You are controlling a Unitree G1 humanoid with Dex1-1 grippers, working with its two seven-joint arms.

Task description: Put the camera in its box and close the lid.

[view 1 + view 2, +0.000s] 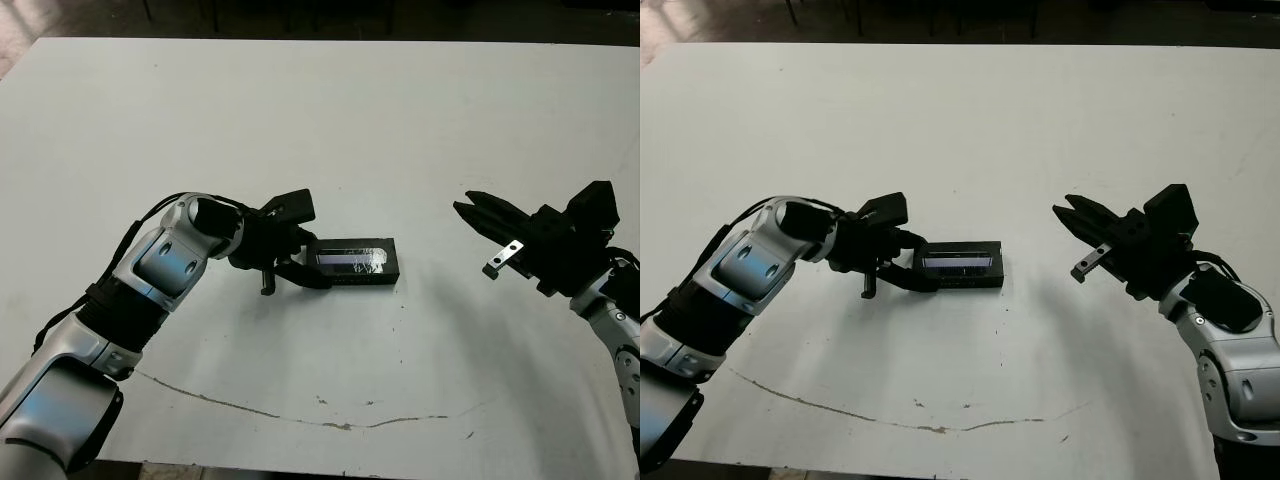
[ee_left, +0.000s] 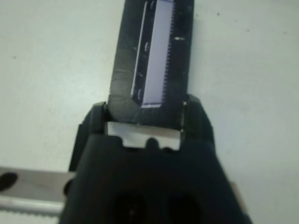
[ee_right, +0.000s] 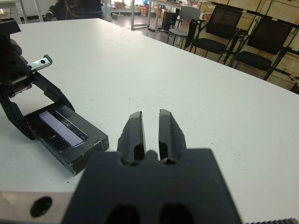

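Scratches and a long thin crack mark the near edge of the white tabletop (image 1: 420,100), and beyond them, mid-table, lies the box (image 1: 372,273), closed, its black lid (image 1: 355,259) with the silvery strip facing up; the camera itself cannot be seen. Left pincer (image 1: 312,258) straddles the box's left end, one black finger on each long side, pinching it. Well to the right of the box, the right pincer (image 1: 1068,218) hovers apart from it, fingers nearly together with a slim gap and nothing between them.
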